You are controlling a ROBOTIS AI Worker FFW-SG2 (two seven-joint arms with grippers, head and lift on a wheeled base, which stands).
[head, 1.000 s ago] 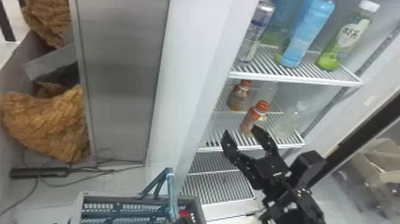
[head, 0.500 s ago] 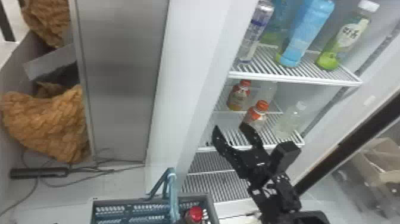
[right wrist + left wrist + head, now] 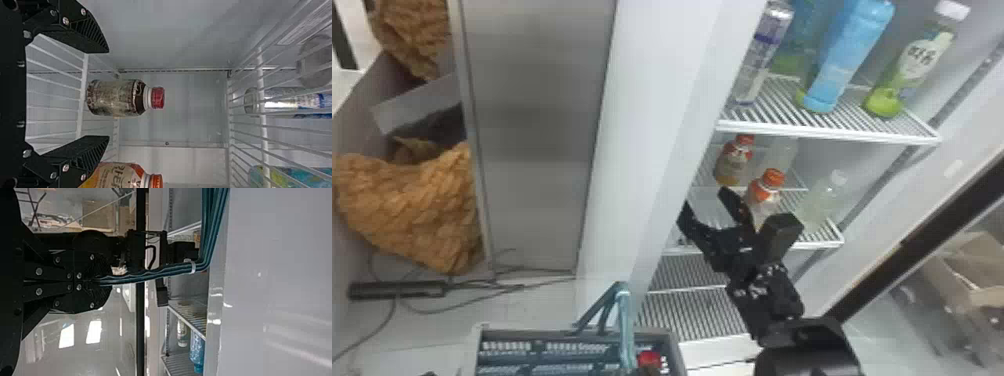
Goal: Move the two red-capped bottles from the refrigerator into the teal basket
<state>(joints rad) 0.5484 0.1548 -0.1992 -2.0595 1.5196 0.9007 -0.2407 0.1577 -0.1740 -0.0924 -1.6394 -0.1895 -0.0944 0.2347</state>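
My right gripper (image 3: 706,199) is inside the refrigerator at the middle shelf, near its left wall. In the right wrist view that gripper (image 3: 108,94) stands open, and a dark bottle with a red cap (image 3: 157,98) shows between its fingers; contact cannot be told. The teal handle (image 3: 626,325) rises over the basket (image 3: 676,350) at the bottom of the head view. A red cap (image 3: 649,359) shows inside the basket, near its right side. In the left wrist view my left gripper (image 3: 102,282) is shut on the teal basket handle (image 3: 156,272).
An orange-capped bottle (image 3: 121,176) lies close beside one right finger; in the head view, orange-capped bottles (image 3: 764,192) and a pale bottle (image 3: 819,200) share that shelf. Taller bottles stand on the shelf above (image 3: 822,129). The refrigerator's wall (image 3: 652,150) rises left of the right gripper.
My right gripper has moved left and farther into the refrigerator, past the front orange-capped bottle. The basket swung a little right, then partly back.
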